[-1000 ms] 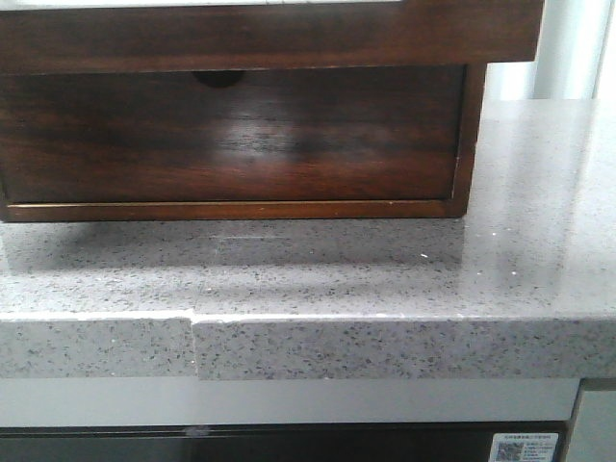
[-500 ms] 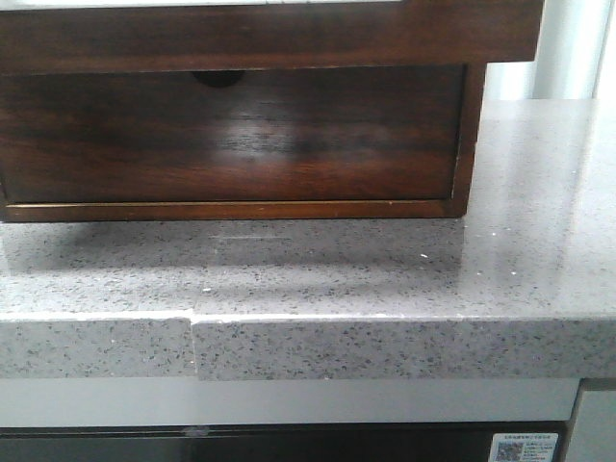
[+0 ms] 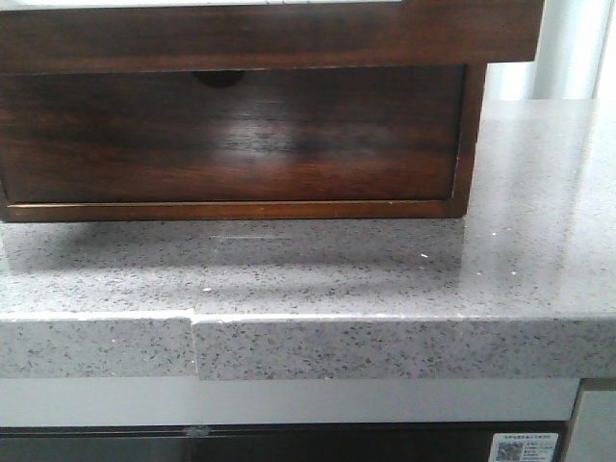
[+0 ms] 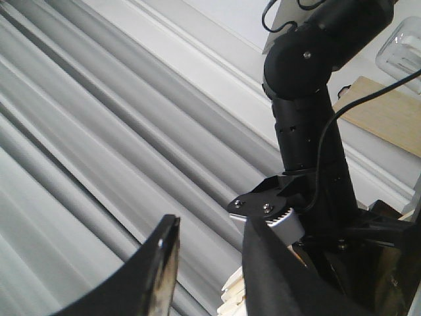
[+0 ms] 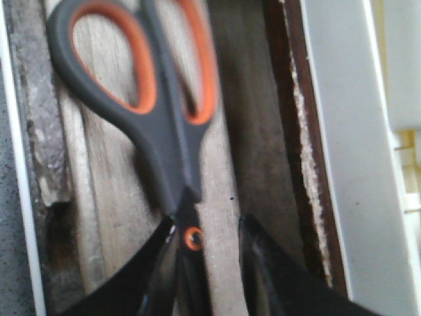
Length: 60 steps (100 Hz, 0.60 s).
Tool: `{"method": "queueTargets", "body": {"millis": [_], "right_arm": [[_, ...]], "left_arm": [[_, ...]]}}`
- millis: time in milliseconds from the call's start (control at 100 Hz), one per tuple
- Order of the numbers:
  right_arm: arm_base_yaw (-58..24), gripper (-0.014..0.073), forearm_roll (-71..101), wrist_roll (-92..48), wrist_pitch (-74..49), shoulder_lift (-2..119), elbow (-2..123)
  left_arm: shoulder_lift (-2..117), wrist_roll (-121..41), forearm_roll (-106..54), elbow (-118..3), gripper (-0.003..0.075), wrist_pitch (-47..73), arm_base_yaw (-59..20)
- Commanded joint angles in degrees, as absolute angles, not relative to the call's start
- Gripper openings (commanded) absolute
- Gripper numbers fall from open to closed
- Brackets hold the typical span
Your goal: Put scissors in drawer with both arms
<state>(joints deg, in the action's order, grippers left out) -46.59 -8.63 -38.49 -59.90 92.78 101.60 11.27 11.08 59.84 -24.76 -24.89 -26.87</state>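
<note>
Our right claw (image 5: pixel 207 263) is open around the scissors (image 5: pixel 158 125) at the pivot, handles over the pale wood floor of the drawer (image 5: pixel 105 197). Our left claw (image 4: pixel 204 276) stands open, raised toward blinds. From the front, only tabletop (image 3: pixel 385 279) and box (image 3: pixel 231 135) show.

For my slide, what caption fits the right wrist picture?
Right gripper is open around orange-lined scissors in the wooden drawer.

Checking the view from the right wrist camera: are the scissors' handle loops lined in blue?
No, the scissors have grey handle loops lined in bright orange.
</note>
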Motion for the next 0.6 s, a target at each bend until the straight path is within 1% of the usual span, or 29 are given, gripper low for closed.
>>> {"method": "queueTargets", "body": {"millis": [0,210,410,510,590], "right_arm": [[-46.7,0.0211,-9.2,-38.0,-58.1,90.4,103.1],[-46.7,0.021,-9.7,-38.0,-59.1,90.4,103.1],[-46.7,0.0201,-13.5,-33.0,-59.1,88.8,103.7],[-46.7,0.0137,-14.2,-32.3,-59.2,86.8,103.7],[-46.7,0.0053,-14.3,-31.3,-59.2,84.7,103.7]], "left_arm": [[12.0,11.8,57.7,-26.3,0.022,-26.6,-27.3],[12.0,11.8,57.7,-26.3,0.022,-26.4,-27.3],[12.0,11.8,57.7,-26.3,0.022,-26.4,-27.3],[11.9,11.8,57.7,-26.3,0.022,-26.4,-27.3],[11.3,11.8,57.7,-26.3,0.022,-26.3,-27.3]]}}
